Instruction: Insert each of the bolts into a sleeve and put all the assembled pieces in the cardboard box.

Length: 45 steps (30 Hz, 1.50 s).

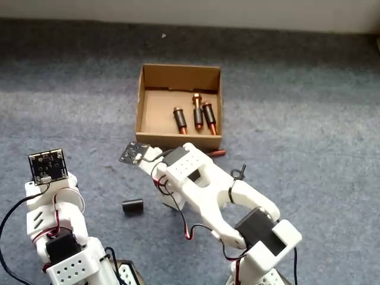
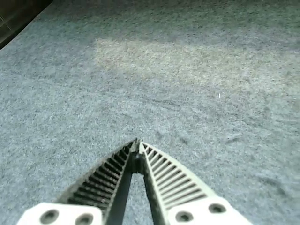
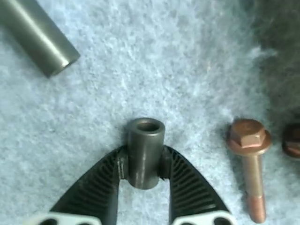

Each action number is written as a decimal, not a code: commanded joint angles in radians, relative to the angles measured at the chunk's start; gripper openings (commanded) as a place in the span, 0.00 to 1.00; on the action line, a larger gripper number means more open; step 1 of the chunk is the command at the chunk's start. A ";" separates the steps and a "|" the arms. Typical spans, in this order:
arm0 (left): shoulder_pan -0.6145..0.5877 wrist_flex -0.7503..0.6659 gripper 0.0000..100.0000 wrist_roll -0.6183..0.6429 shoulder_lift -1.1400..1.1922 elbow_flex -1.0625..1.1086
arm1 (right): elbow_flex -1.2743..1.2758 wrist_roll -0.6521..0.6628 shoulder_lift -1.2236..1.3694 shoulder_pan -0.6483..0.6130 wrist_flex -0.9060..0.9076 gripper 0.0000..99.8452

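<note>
Right arm (image 1: pixel 208 190) stretches across carpet (image 1: pixel 309 119) before cardboard box (image 1: pixel 140 110), hiding ground by its front wall. Loose sleeve (image 1: pixel 133 206) lies between arms. Right gripper (image 3: pixel 143 157) clamps short dark sleeve (image 3: pixel 145 140), fingers snug on both sides. Bolt (image 3: pixel 251 164) lies flat just beside it; head of second bolt (image 3: pixel 293 139) just past that. Left gripper (image 2: pixel 137 146) pressed closed, tips touching, over bare carpet. Box holds three assembled pieces (image 1: pixel 198 113), side by side, nearer right wall.

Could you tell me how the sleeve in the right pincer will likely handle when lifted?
The sleeve looks like smooth metal tubing: probably stiff, heavy for its size. Its round wall could slip in the right pincer. Laid sideways, it might roll.
</note>
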 commanded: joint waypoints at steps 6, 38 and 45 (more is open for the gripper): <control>0.051 -0.017 0.01 -0.008 -0.004 0.016 | 0.004 0.014 -0.076 0.004 0.035 0.01; 0.219 -0.014 0.01 -0.008 -0.002 0.016 | 0.846 -0.559 -1.458 0.242 -0.177 0.01; 0.229 -0.012 0.01 -0.008 -0.002 0.016 | 0.989 -0.646 -1.636 0.410 -0.289 0.01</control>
